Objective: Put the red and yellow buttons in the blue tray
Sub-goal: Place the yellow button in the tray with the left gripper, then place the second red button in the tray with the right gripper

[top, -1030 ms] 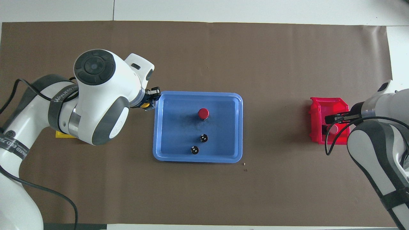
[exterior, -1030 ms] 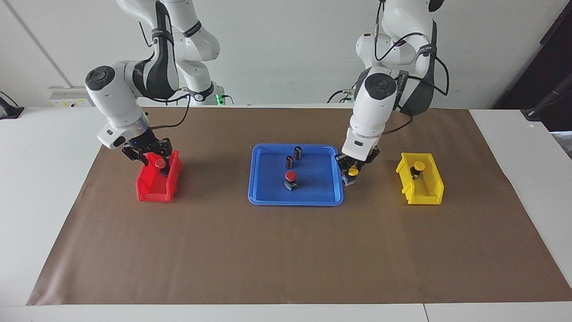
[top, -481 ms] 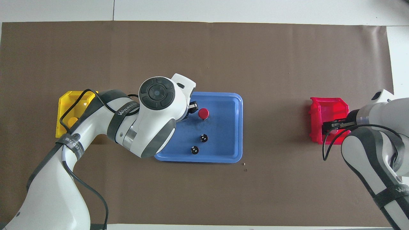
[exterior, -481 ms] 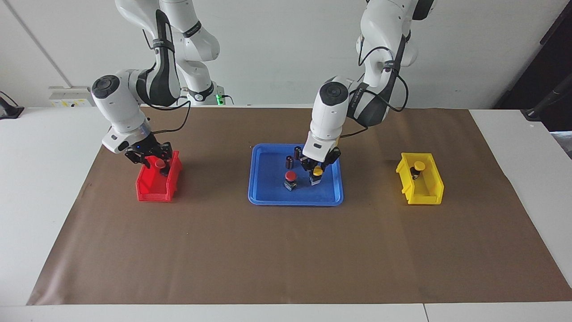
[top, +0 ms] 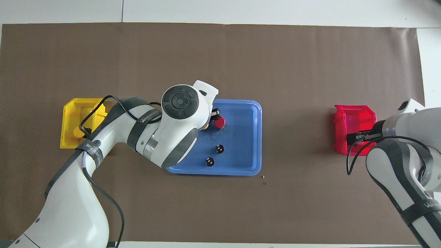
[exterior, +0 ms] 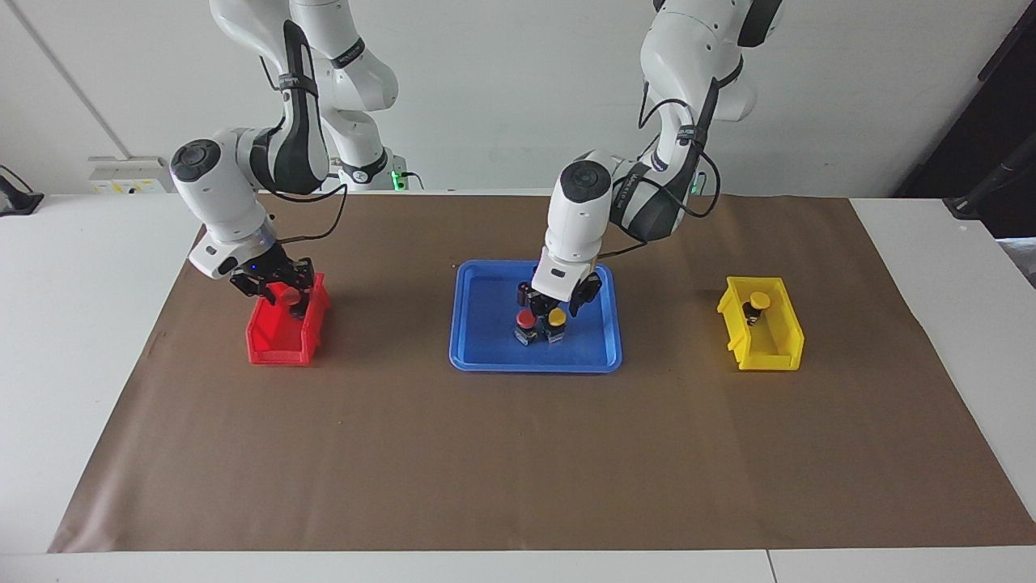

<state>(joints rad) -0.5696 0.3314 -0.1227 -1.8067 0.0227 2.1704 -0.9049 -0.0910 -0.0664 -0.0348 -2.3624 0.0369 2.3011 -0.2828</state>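
Observation:
The blue tray (exterior: pixel 486 360) lies mid-table. A red button (exterior: pixel 526 318) stands in it. My left gripper (exterior: pixel 557 312) is low in the tray, letting go of a yellow button (exterior: pixel 556 317) right beside that red button; the overhead view shows only this yellow cap's edge (top: pixel 206 126). My right gripper (exterior: pixel 279 293) is open at the second red button (exterior: pixel 289 296) in the red bin (exterior: pixel 275 344). The second yellow button (exterior: pixel 758 300) sits in the yellow bin (exterior: pixel 777 340).
Two small dark cylinders (top: pixel 219 149) (top: pixel 209 161) stand in the tray, nearer to the robots than the buttons. The red bin is toward the right arm's end of the table, the yellow bin toward the left arm's end. Brown paper covers the table.
My left gripper carried the yellow button from beside the tray's edge in over the tray and down next to the red button. My right gripper stayed at the red bin, shifting slightly.

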